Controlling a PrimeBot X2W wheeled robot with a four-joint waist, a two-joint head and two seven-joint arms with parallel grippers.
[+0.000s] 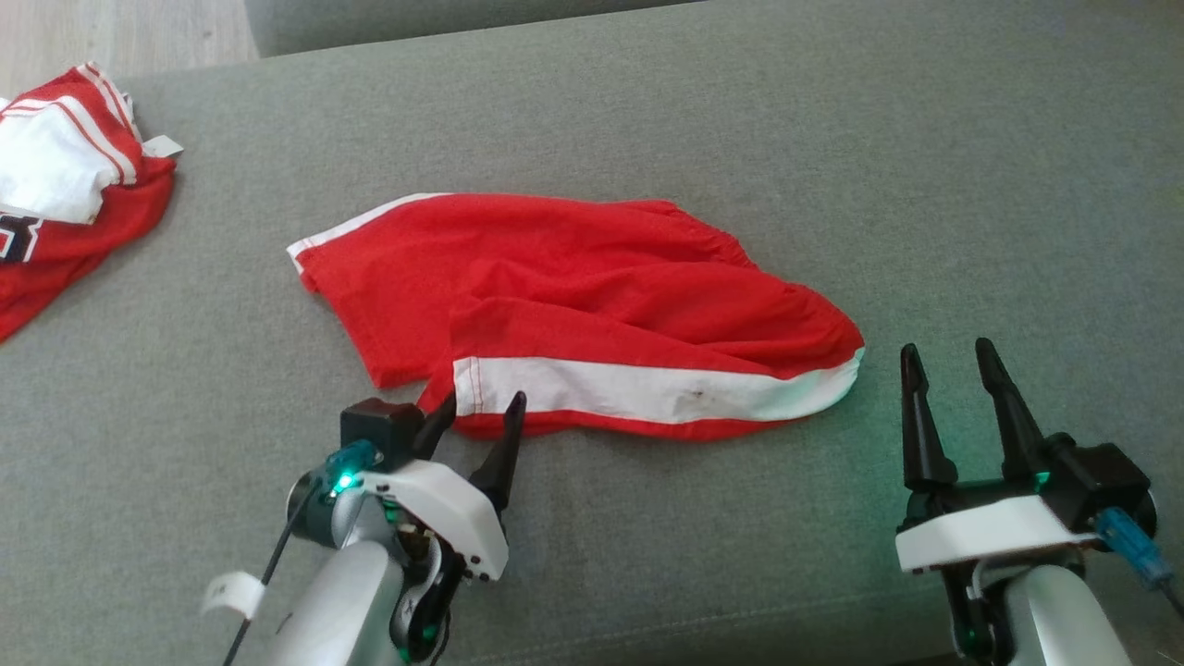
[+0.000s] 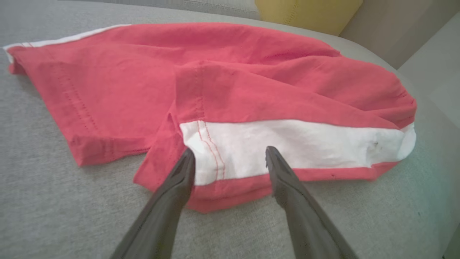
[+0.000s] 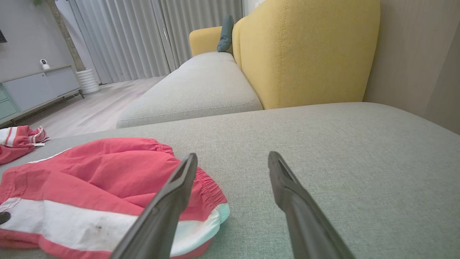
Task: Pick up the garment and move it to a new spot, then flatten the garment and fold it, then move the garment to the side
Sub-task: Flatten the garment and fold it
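Red shorts [image 1: 573, 277] with a white band lie crumpled in the middle of the grey sofa [image 1: 832, 139]. One leg is folded over the other and hides the layers beneath. Their long axis runs left to right, with the elastic waist to the right and the hems to the left. One other red-and-white garment [image 1: 65, 213] lies far left, cut off by the frame. The left end effector [image 1: 486, 400] is spread wide at the near hem, contact unclear. The right end effector [image 1: 948, 347], also wide and empty, is just beside the waist.
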